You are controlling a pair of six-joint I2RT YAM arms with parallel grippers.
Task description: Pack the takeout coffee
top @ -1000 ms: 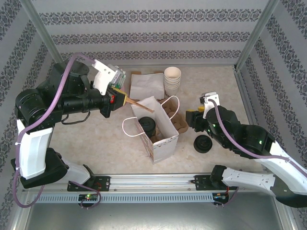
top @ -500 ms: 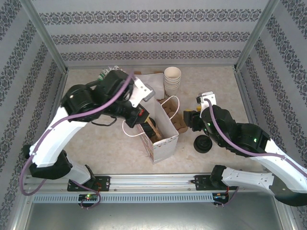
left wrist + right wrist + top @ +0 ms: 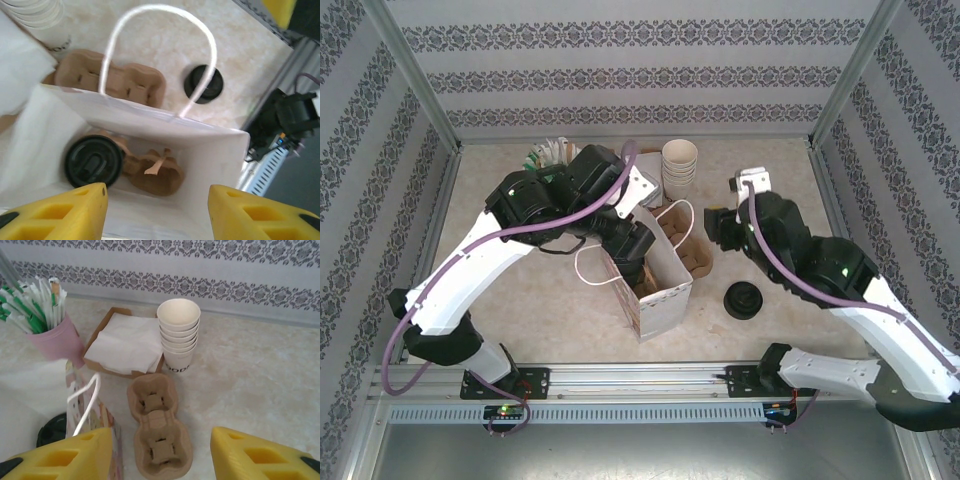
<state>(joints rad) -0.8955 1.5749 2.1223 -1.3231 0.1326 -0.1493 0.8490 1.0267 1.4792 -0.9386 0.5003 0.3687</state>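
**Left jaws let go over the bag**

1 second ago our left gripper (image 3: 156, 201) sat well to the left of the white paper bag (image 3: 216, 159), clenched on a thin wooden stick. Half a second ago it had swung over the bag mouth with the stick pointing down inside. Now its 2 yellow fingers (image 3: 75, 210) stand apart above the opening with nothing between them, so it has released. A thin tan strip (image 3: 158, 163) lies on a brown crumpled piece on the bag floor. It may be that stick, but we cannot tell for sure.

The takeout coffee (image 3: 93, 161) stands upright inside the bag with its black lid on, in the corner below the left finger and just beside the brown piece.

Our right gripper (image 3: 161, 439) has drifted a little toward the back of the table. It hovers with its jaws apart and empty over the cup carrier (image 3: 157, 427), near the stack of cups (image 3: 179, 332). The loose black lid (image 3: 743, 300) on the table has not moved.

We judge that the coffee is already packed and the extra has just gone in with it. What we see left is lifting the left arm straight out without snagging the bag handle (image 3: 165, 30) or tipping the cup.
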